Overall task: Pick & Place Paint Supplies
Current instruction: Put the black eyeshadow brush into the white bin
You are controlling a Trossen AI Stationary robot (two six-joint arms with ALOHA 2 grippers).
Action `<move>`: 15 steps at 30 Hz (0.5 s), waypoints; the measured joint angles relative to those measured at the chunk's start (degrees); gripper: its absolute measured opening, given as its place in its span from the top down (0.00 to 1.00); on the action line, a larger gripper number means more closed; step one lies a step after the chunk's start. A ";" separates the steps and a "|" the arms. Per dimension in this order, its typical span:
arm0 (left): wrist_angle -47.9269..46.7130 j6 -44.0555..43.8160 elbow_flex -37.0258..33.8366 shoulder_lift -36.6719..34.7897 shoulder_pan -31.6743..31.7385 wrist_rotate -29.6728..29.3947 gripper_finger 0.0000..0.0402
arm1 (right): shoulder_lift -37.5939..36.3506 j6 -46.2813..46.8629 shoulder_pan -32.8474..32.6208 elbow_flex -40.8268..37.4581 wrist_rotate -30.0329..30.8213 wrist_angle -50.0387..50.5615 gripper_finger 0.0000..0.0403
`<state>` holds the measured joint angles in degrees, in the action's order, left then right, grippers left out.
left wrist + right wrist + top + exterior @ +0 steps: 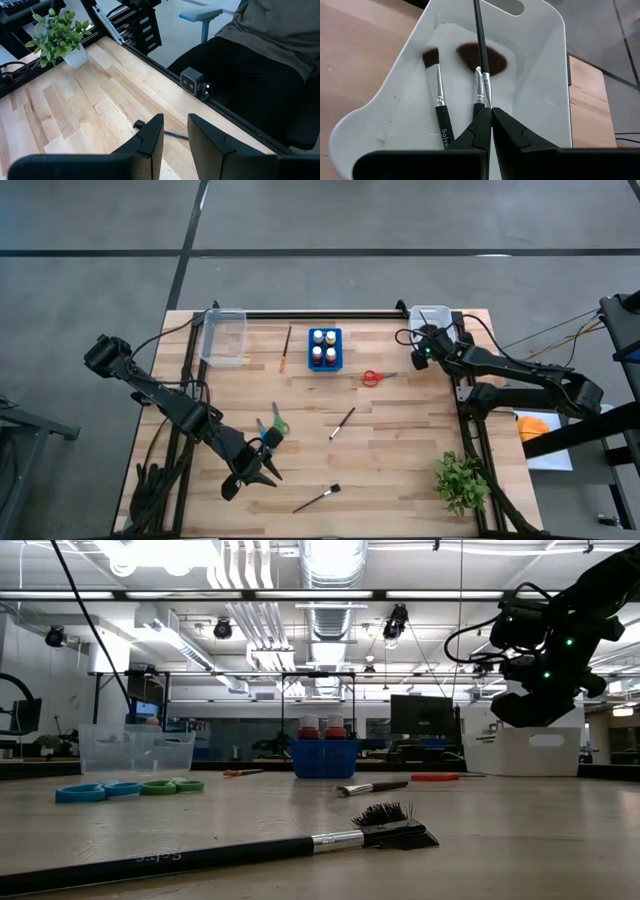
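Note:
My right gripper (428, 345) hangs over the white bin (440, 315) at the table's far right corner, shut on a thin black brush (481, 45). Two other brushes lie in that bin: a flat one (436, 80) and a fan one (470, 55). My left gripper (262, 470) is open near the table's near edge, touching nothing. Green and blue scissors (270, 423) lie flat just beyond it. On the table lie a black fan brush (318, 498), a second black brush (342, 423), red scissors (375, 377) and a wooden-handled brush (286, 348). My right gripper pinches the thin black brush between its two shut fingers at the silver ferrule end (487, 92). The fingers lie along the brush. Its black handle (479, 30) runs straight out from the fingertips, above the bin's floor and toward its far wall.
A blue bottle holder (325, 348) with small paint bottles stands far centre. A clear bin (223, 335) sits at the far left. A potted green plant (460, 480) stands at the near right. A seated person (270, 60) shows beyond the near edge.

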<state>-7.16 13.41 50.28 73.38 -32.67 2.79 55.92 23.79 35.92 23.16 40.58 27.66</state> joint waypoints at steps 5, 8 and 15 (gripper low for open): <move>0.02 0.00 0.00 0.00 -0.01 0.00 0.76 | -0.02 1.70 0.00 -0.07 0.06 0.00 0.97; 0.00 0.00 0.00 0.00 0.00 0.00 0.76 | -0.02 2.17 -0.02 -0.09 0.88 -0.01 0.97; -0.10 0.00 0.00 0.00 0.00 0.00 0.76 | -0.02 1.84 -0.04 -0.15 1.64 -0.01 0.97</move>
<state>-7.26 13.41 50.28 73.38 -32.68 2.79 55.90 25.63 35.88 23.00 42.22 27.65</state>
